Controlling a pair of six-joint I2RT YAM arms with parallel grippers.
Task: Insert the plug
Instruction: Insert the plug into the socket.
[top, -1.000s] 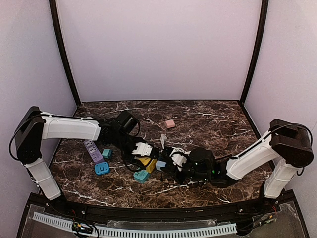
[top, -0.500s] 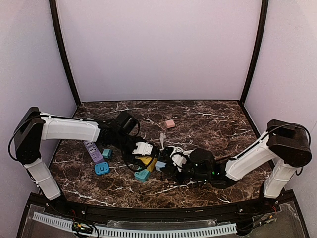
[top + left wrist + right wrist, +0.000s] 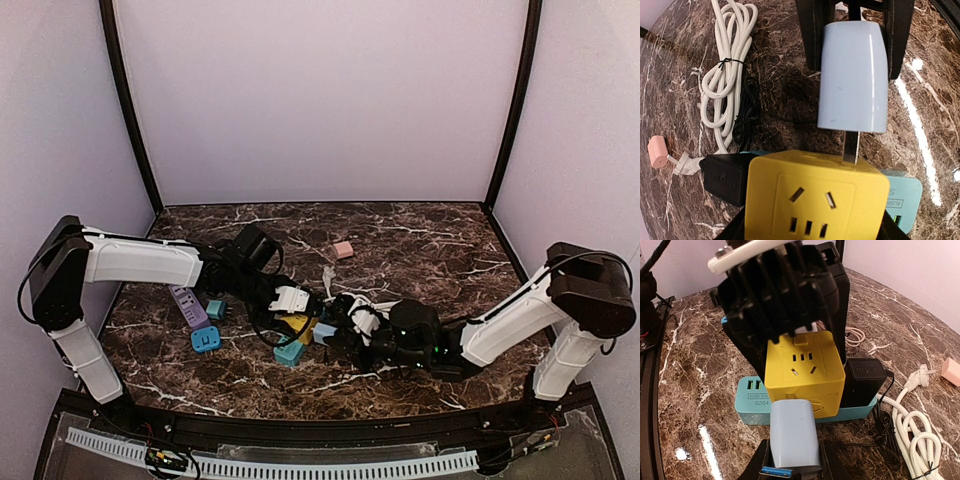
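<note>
My left gripper (image 3: 810, 231) is shut on a yellow cube socket (image 3: 810, 197), holding it over a teal power strip (image 3: 901, 198). My right gripper (image 3: 792, 462) is shut on a light blue plug (image 3: 792, 435), end-on to the cube's (image 3: 805, 371) side face. In the left wrist view the plug (image 3: 854, 75) has a bare metal prong (image 3: 851, 146) reaching the cube's far edge, with a short length showing between plug body and cube. How deep the prong sits is hidden. In the top view cube (image 3: 297, 324) and plug (image 3: 325, 333) meet mid-table.
A black adapter (image 3: 864, 380) sits in the teal strip (image 3: 752, 401) beside the cube. A coiled white cable (image 3: 725, 75) and a pink block (image 3: 657, 152) lie beyond. A purple power strip (image 3: 188, 305), a small teal plug (image 3: 215, 309) and a blue adapter (image 3: 205, 339) lie to the left.
My right gripper with the blue plug has edged slightly left toward the yellow cube. The left arm has barely moved.
</note>
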